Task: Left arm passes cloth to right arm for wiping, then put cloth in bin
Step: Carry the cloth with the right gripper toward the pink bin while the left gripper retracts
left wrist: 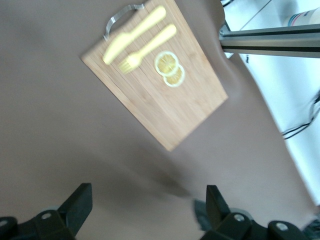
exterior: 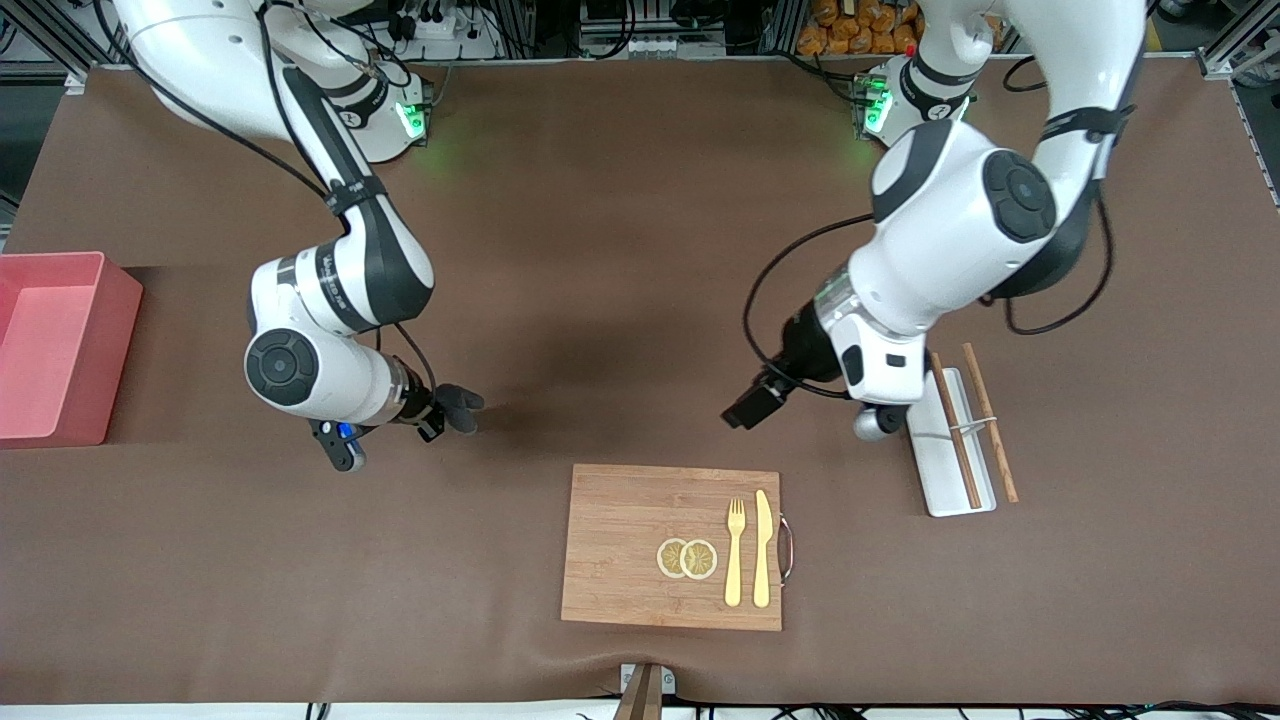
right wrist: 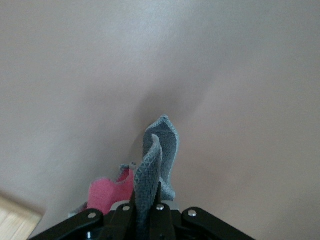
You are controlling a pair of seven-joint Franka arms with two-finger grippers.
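My right gripper (exterior: 452, 408) is shut on the dark grey fuzzy cloth (exterior: 465, 402) and holds it low over the bare brown table, between the bin and the wooden board. In the right wrist view the cloth (right wrist: 157, 150) stands up pinched between the fingers of the gripper (right wrist: 145, 192), with its magenta-red part (right wrist: 107, 192) beside them. My left gripper (exterior: 748, 410) hangs over the table near the white tray, open and empty (left wrist: 147, 192). The salmon-pink bin (exterior: 120, 300) stands at the right arm's end of the table.
A wooden board (exterior: 620, 540) nearer the front camera carries two lemon slices (exterior: 687, 558), a yellow fork (exterior: 735, 550) and a knife (exterior: 762, 545); it also shows in the left wrist view (left wrist: 170, 107). A white tray (exterior: 945, 470) with chopsticks lies under the left arm.
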